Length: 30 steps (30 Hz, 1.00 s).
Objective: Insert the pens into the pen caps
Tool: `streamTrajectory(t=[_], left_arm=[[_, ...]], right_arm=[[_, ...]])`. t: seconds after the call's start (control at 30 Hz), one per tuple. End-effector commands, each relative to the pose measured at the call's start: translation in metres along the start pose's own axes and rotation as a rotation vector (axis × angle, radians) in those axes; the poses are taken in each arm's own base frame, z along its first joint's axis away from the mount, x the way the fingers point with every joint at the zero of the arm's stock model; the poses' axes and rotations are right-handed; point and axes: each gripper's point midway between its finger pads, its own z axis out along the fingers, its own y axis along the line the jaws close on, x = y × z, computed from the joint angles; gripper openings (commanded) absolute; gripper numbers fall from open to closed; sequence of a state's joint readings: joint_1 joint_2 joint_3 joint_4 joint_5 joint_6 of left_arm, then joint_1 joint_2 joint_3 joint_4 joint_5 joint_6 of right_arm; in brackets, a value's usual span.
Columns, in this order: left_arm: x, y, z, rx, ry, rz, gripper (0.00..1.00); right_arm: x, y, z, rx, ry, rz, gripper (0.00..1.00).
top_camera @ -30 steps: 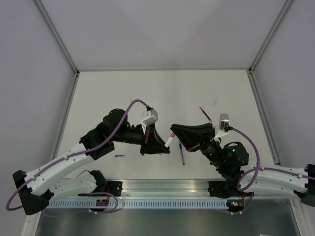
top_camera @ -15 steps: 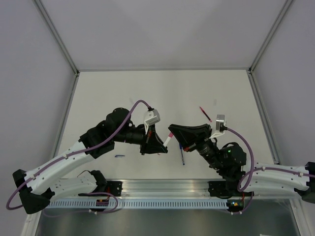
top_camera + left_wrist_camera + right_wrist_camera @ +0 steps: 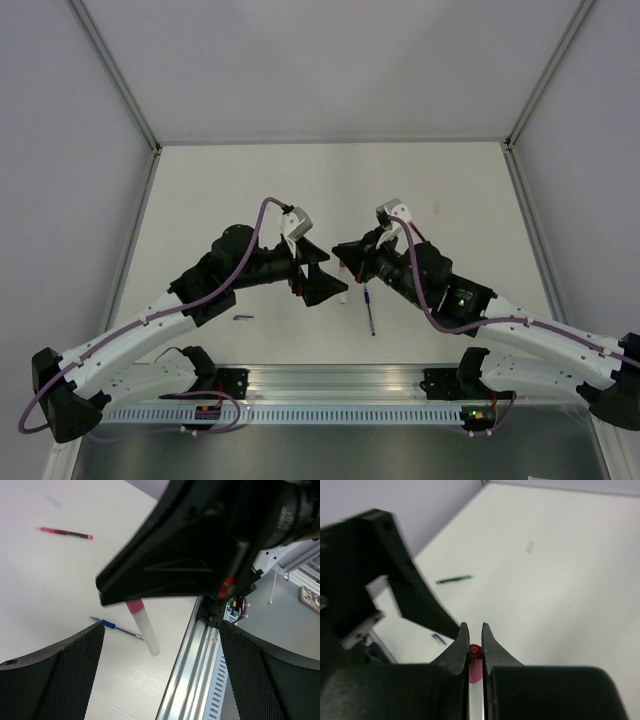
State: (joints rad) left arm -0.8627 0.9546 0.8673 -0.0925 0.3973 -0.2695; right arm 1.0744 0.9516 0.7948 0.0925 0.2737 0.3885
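Observation:
My right gripper point(image 3: 475, 641) is shut on the reddish end of the white pen point(image 3: 476, 651). In the left wrist view that pen point(image 3: 143, 629) hangs down from the black right gripper point(image 3: 115, 600). My left gripper point(image 3: 161, 630) is wide open, its mesh fingers point(image 3: 55, 670) apart on either side of the pen and not touching it. From above, the left gripper point(image 3: 336, 275) faces the right gripper point(image 3: 348, 256) over the table's middle. A blue pen point(image 3: 369, 308) lies below them, a red pen point(image 3: 65, 532) further off, and a green pen point(image 3: 453, 580) beyond the left arm.
A small blue cap point(image 3: 243, 318) lies on the table on the near side of the left arm. The aluminium rail point(image 3: 200, 670) runs along the near edge. The table point(image 3: 240, 190) is walled by grey panels at the back and both sides.
My left gripper has opened and let go of the white pen. The right wrist has turned and swung down, keeping the pen in its jaws.

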Motion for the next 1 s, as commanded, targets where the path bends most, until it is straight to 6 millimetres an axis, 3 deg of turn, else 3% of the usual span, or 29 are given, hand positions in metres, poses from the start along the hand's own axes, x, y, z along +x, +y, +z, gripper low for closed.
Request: streamTrajectory(t=[0.0,0.1,0.23,0.33,0.5,0.7,0.77,0.8,0.87,0.9,0.97], left_arm=[[0.002,0.012,-0.001,-0.062,-0.050,-0.048,1.00],[0.027,0.033,0.002,-0.150,-0.017,-0.095,1.00],[0.048,0.071,0.000,-0.349,-0.003,-0.140,1.00],[0.069,0.109,-0.009,-0.548,0.022,-0.135,1.00],[0.098,0.143,-0.021,-0.709,0.040,-0.108,1.00],[0.100,0.158,-0.029,-0.798,0.042,-0.081,1.00],[0.100,0.159,-0.032,-0.814,0.042,-0.080,1.00],[0.099,0.159,-0.033,-0.814,0.039,-0.080,1.00],[0.097,0.158,-0.037,-0.817,0.021,-0.080,1.00],[0.096,0.158,-0.039,-0.820,0.013,-0.080,1.00],[0.093,0.157,-0.043,-0.828,-0.007,-0.078,1.00]], right_arm=[[0.036,-0.052,0.000,0.134,0.187,-0.015,0.00],[0.066,-0.084,0.003,0.187,0.282,0.026,0.00],[0.104,-0.151,-0.005,0.374,0.449,0.047,0.00],[0.132,-0.176,-0.013,0.456,0.541,0.059,0.00],[0.163,-0.203,-0.025,0.551,0.616,0.089,0.00],[0.194,-0.213,-0.026,0.584,0.680,0.147,0.01],[0.196,-0.220,-0.027,0.616,0.678,0.133,0.07],[0.194,-0.222,-0.027,0.625,0.672,0.133,0.15],[0.188,-0.223,-0.024,0.628,0.663,0.122,0.22],[0.185,-0.225,-0.026,0.641,0.670,0.120,0.34],[0.169,-0.226,-0.018,0.638,0.649,0.104,0.39]])
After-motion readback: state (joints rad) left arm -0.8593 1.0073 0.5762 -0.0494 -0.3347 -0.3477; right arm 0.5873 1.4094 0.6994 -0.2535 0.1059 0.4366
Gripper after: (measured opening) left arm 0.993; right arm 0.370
